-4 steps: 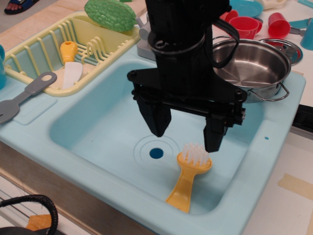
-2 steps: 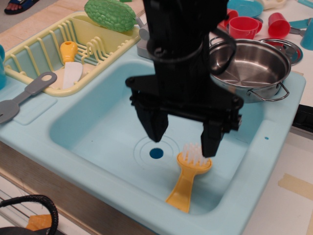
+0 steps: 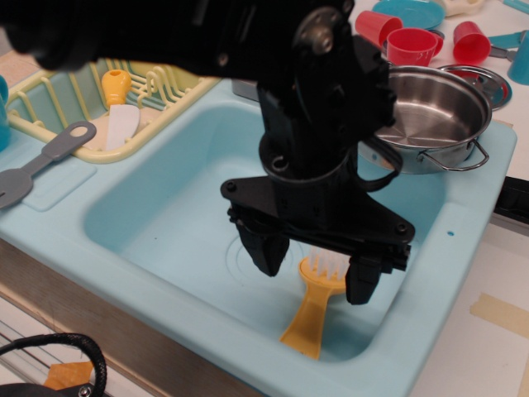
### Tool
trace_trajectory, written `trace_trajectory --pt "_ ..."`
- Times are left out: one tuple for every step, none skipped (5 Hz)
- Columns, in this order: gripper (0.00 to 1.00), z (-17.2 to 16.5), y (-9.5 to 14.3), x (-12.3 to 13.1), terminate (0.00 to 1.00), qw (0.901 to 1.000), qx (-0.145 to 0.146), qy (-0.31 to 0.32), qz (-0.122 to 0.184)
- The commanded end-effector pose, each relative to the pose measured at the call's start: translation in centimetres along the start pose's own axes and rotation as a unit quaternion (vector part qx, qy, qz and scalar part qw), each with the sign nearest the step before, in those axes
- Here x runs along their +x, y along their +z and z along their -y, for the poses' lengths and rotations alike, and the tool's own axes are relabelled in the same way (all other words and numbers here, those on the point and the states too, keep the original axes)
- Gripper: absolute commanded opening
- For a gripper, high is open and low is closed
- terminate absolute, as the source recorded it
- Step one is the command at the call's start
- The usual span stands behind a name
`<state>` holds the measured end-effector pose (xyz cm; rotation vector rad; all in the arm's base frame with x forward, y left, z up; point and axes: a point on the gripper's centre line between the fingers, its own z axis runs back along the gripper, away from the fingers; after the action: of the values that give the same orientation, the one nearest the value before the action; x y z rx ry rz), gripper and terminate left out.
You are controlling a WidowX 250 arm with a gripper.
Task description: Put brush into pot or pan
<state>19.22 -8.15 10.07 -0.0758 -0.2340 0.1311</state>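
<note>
The yellow-orange brush point(image 3: 314, 310) lies in the light-blue sink point(image 3: 157, 207), white bristles up, handle pointing to the front edge. My black gripper point(image 3: 316, 269) is open and low in the sink. Its two fingers stand on either side of the brush head, the left one point(image 3: 266, 248) over the drain and the right one point(image 3: 364, 277) just right of the bristles. I cannot tell if they touch the brush. The shiny steel pot point(image 3: 438, 116) with wire loop handles sits on the sink's back right corner, empty.
A yellow dish rack point(image 3: 74, 99) at the back left holds an orange-handled white knife point(image 3: 120, 112). A grey spatula point(image 3: 37, 161) lies on the left rim. Red cups point(image 3: 413, 41) and a steel lid point(image 3: 488, 78) stand behind the pot. The arm hides the back of the sink.
The gripper has come down into the sink and shifted slightly right, so its open fingers now straddle the brush head. The brush and pot have not moved.
</note>
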Motion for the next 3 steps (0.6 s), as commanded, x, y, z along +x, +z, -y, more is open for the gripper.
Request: trace_trajectory --pt "1.0 0.2 -1.8 0.3 0.0 0.9997 -0.021 -0.011 0.002" --pt "1.0 0.1 -2.6 0.1 0.0 0.9994 -0.033 -0.011 0.0" --pt "1.0 0.0 -3.0 -0.4 0.0 0.9992 -0.04 -0.003 0.002"
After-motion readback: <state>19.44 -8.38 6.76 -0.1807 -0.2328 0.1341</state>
